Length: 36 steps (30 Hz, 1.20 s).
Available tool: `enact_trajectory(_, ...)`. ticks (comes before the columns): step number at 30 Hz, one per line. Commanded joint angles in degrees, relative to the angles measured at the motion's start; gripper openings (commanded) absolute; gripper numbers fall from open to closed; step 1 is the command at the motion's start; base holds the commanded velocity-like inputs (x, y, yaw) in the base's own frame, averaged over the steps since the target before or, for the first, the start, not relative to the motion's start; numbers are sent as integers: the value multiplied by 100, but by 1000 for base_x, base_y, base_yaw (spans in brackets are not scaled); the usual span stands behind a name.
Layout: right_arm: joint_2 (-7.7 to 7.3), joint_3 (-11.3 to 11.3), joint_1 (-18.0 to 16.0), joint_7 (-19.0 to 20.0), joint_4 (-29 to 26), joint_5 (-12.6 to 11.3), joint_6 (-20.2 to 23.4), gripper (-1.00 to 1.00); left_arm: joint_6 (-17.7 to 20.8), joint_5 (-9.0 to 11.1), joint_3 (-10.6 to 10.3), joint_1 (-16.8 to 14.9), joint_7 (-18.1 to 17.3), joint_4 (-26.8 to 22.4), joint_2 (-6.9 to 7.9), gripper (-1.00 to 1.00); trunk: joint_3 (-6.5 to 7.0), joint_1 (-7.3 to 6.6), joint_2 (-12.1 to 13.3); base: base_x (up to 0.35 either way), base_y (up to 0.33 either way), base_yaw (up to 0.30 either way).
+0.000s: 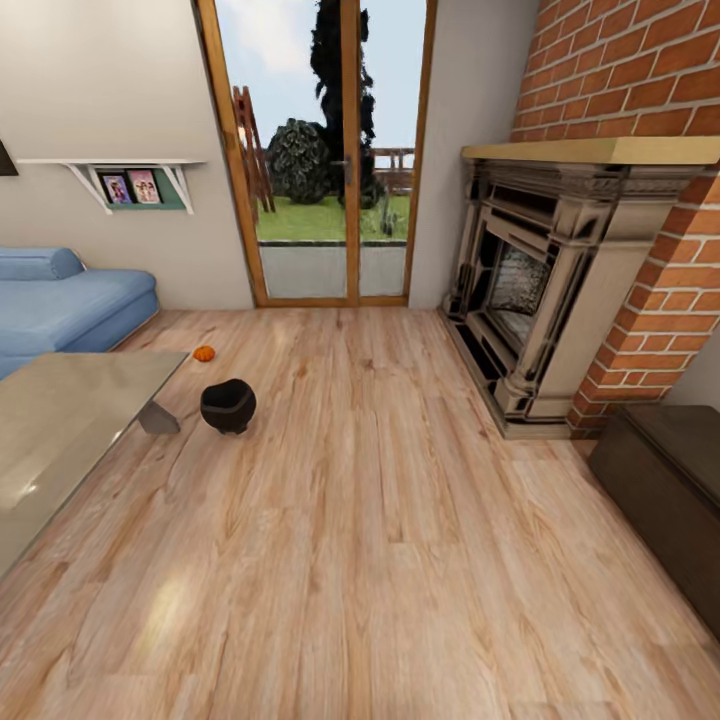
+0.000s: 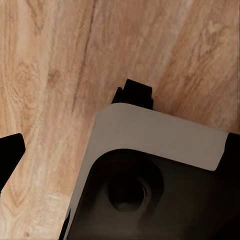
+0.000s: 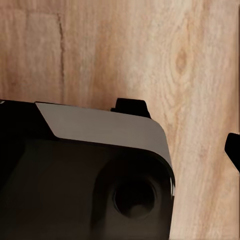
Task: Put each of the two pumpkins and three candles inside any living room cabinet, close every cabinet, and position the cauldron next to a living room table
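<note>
A wood-plank floor [image 1: 380,520] fills the middle of the living room. On it, left of centre, the black cauldron [image 1: 228,405] sits upright just beside the right edge of a glass tabletop [image 1: 60,420], close to the table's grey leg but not clearly touching it. A little farther off and slightly left, one orange pumpkin [image 1: 204,353] rests on the floor near the tabletop's far corner. A blue sofa [image 1: 60,305] stands at the far left under a wall shelf [image 1: 125,180] holding photos. Glass doors [image 1: 330,150] open the far wall, and a brick fireplace [image 1: 530,300] occupies the right. At the near right edge sits the dark brown cabinet [image 1: 670,480], its fronts closed as far as can be seen. Both wrist views look down past dark robot housing at the floor planks; whether the left claw or the right claw is wide or narrow, I cannot tell.
</note>
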Motion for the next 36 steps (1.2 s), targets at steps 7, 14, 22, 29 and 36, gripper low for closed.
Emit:
enact_trajectory(7, -9, -2, 0, -6, -12, -54, -1, 100, 0, 0, 0, 0, 0, 0, 2, 100, 0, 0, 0, 337, 0, 0)
enact_trajectory(14, -3, -6, 0, -17, -18, -41, -11, 100, 0, 0, 0, 0, 0, 0, 7, 100, 0, 0, 0, 337, 0, 0)
enact_trajectory(22, -164, -1, 0, -15, -30, -21, -38, 100, 0, 0, 0, 0, 0, 0, 9, 100, 0, 0, 0, 337, 0, 0)
enact_trajectory(29, -242, 0, 0, -16, -27, -45, -30, 100, 0, 0, 0, 0, 0, 0, 16, 100, 0, 0, 0, 337, 0, 0)
enact_trajectory(36, -255, 0, 0, -15, -27, -41, -36, 100, -3, 0, -3, 0, 0, 0, 9, 100, 0, 0, 0, 337, 0, 0)
